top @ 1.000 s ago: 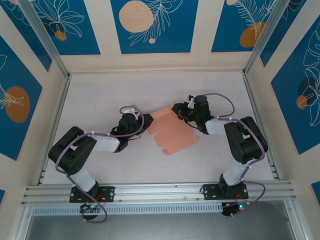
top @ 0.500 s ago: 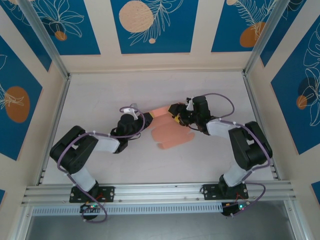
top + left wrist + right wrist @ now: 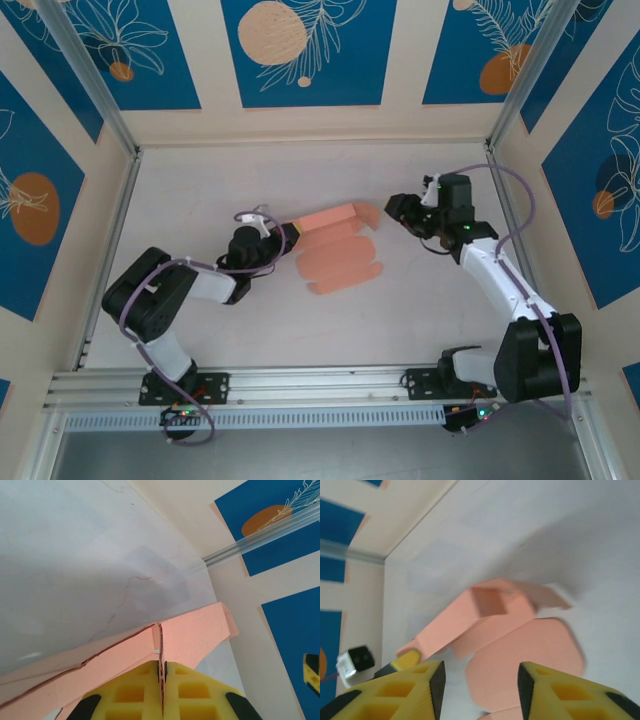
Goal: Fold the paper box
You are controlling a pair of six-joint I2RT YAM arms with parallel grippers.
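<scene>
The salmon-pink paper box (image 3: 338,262) lies mid-table, partly folded. Its far section stands up as an open rectangular sleeve (image 3: 330,218), and rounded flaps lie flat in front. My left gripper (image 3: 284,238) is at the box's left end, shut on a thin upright wall of the card (image 3: 195,635), which runs between the yellow pads (image 3: 130,695). My right gripper (image 3: 398,208) hovers to the right of the box, apart from it and open. In the right wrist view the sleeve and flat flap of the paper box (image 3: 520,650) lie beyond the gap between the right gripper (image 3: 481,677) fingers.
The white table (image 3: 220,190) is walled in by blue and cream panels. An aluminium rail (image 3: 300,385) runs along the near edge by the arm bases. Vertical frame posts (image 3: 515,75) stand at the back corners.
The right gripper has let go of the box, opened, and drawn back to the right. The box's far section now stands up as a sleeve. The left gripper has kept its grip.
</scene>
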